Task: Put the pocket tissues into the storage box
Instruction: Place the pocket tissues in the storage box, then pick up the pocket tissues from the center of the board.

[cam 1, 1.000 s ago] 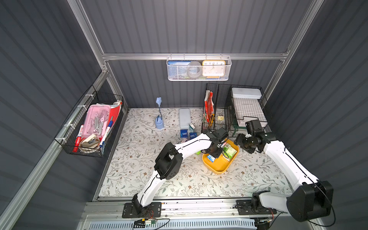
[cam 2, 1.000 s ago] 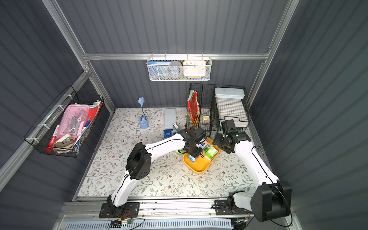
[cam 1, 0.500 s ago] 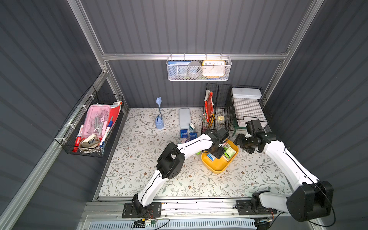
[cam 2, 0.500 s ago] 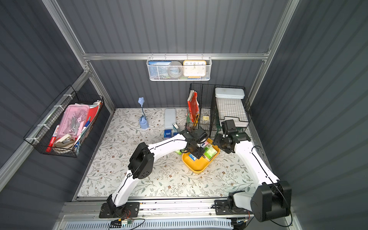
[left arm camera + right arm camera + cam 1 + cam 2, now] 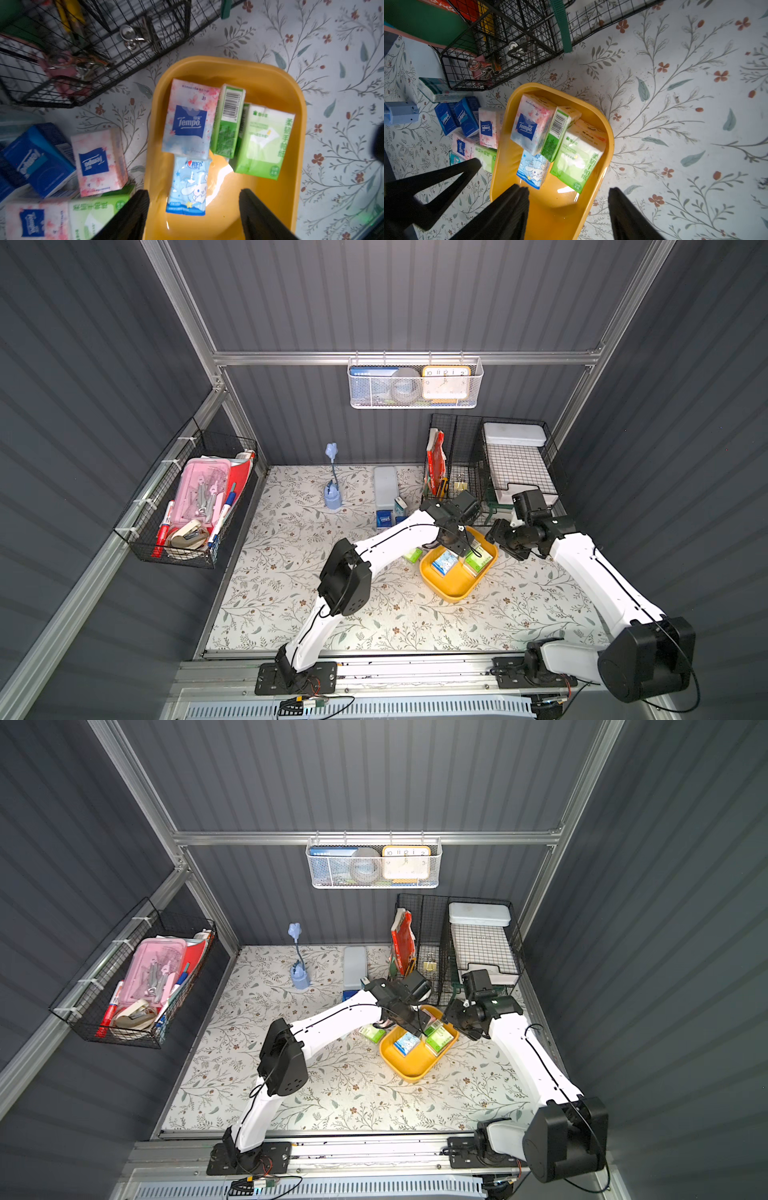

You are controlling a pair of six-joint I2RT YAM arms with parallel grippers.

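Above the shallow yellow plastic storage box (image 5: 453, 589), the left gripper (image 5: 193, 193) hangs with its black fingers spread apart and nothing between them. The white left arm (image 5: 390, 539) reaches across the floral mat (image 5: 291, 572), elbow raised, wrist bent downward. The right arm (image 5: 598, 576) extends to the box's far corner. The right gripper (image 5: 566, 189) is likewise spread and empty (its fingers frame the box rim). Inside the box lie four pocket tissues: a pink-and-white packet (image 5: 188, 122), a light-blue cartoon packet (image 5: 190, 187) and two green packets (image 5: 264, 141). Further packets (image 5: 99, 162) rest on the mat just beside the box.
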